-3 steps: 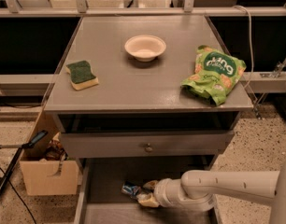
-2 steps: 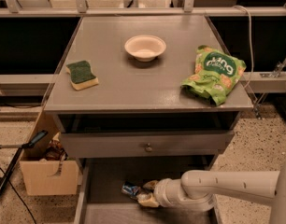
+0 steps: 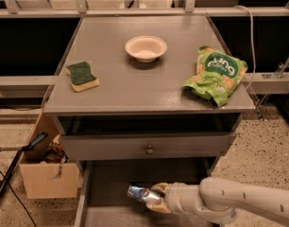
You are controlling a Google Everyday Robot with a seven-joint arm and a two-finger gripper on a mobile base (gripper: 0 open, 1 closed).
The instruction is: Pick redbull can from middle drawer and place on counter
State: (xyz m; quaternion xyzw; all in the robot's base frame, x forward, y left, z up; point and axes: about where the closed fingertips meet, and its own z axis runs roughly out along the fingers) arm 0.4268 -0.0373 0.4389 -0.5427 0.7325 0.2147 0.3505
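The redbull can [image 3: 139, 193], blue and silver, is held tilted, lifted off the floor of the open middle drawer [image 3: 111, 183], at the bottom of the camera view. My gripper [image 3: 156, 197] reaches in from the right on a cream arm [image 3: 239, 205]. Its fingers sit above and below the can's right end and look closed on it. The counter [image 3: 135, 89] is the grey cabinet top above.
On the counter are a green-and-yellow sponge [image 3: 82, 75] at left, a cream bowl [image 3: 145, 48] at the back middle and a green snack bag [image 3: 215, 74] at right. The knobbed top drawer [image 3: 149, 149] is shut just above my gripper. A cardboard box [image 3: 45, 178] stands at the left.
The can looks brighter and has shifted slightly to the right with my gripper. Everything on the counter is as it was.
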